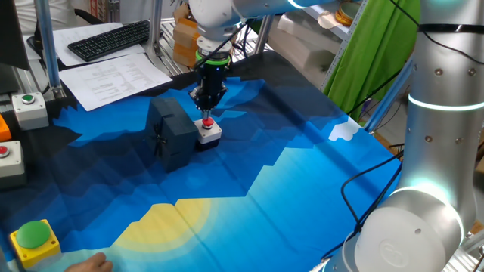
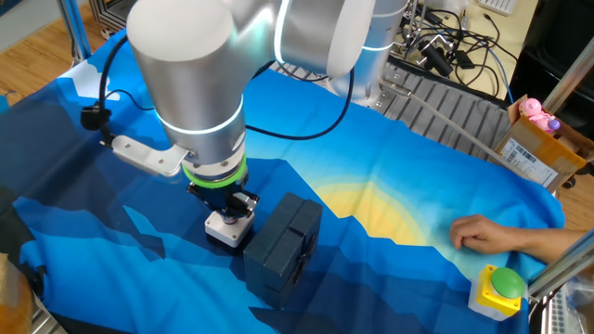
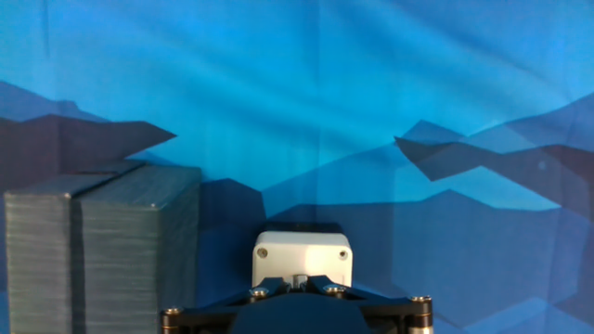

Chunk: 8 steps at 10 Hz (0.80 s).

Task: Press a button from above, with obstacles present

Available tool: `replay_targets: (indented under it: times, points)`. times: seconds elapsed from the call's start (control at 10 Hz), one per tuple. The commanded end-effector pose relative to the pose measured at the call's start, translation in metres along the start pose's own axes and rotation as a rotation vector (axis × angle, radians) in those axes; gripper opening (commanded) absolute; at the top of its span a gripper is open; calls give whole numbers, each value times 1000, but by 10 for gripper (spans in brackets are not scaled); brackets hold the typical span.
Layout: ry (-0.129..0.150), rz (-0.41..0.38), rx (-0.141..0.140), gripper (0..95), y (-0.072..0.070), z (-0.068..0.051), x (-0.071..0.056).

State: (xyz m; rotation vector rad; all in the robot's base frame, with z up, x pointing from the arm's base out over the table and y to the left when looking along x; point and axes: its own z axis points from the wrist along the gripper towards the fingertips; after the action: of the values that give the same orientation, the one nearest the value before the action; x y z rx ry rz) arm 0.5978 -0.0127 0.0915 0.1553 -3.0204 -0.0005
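Hand view looks along the fingers onto the small white-grey box (image 3: 303,257), which sits directly beneath the gripper (image 3: 297,301), with the dark gripper body covering the box's near edge and hiding the red cap. From one fixed view, the gripper (image 1: 206,108) hangs straight down over the button (image 1: 206,124), its tip at or just above the red cap; whether they touch I cannot tell. The fingers are closed, with nothing between them. The dark block (image 1: 172,133), matte and taller than the button box, stands just beside the box, on the side away from the arm's base in this view; in the hand view the block (image 3: 102,246) rises to the left of the gripper. From the other fixed view, most of the box (image 2: 225,226) shows just below the gripper, and the block (image 2: 283,247) lies just beside it. Well away from the gripper, a green button on a yellow box (image 2: 500,289) sits near a person's hand (image 2: 483,234) resting on the blue cloth (image 2: 390,176).
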Motion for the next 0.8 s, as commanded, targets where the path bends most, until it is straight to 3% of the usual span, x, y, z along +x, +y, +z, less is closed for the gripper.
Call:
replay_targets:
  times: [0.1, 0.2, 0.5, 0.8]
  points:
    - [-5, 8, -22, 0, 0, 23, 5]
    - [-19, 6, -44, 0, 0, 14, 8]
    - [-18, 10, -51, 0, 3, -5, 15]
    - [-33, 5, -58, 0, 4, -9, 15]
